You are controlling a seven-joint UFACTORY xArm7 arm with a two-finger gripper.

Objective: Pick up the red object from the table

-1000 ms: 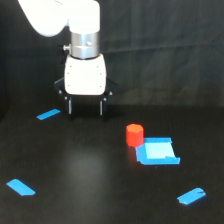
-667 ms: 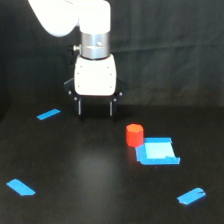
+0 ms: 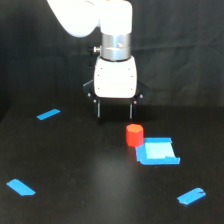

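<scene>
The red object (image 3: 134,135), a short red-orange cylinder, stands upright on the black table (image 3: 85,180), touching the upper left corner of a flat blue square patch (image 3: 157,151). My gripper (image 3: 115,111) hangs from the white arm above and slightly to the exterior view's left of the cylinder. Its two dark fingers (image 3: 99,109) point down, spread apart with nothing between them. The right fingertip ends just above the cylinder's top.
Blue tape strips lie on the table: one at the left rear (image 3: 48,114), one at the front left (image 3: 21,187), one at the front right (image 3: 191,196). A black curtain (image 3: 30,60) closes the back.
The arm has travelled toward the exterior view's right, bringing the open gripper closer to the red object. The cylinder has not moved.
</scene>
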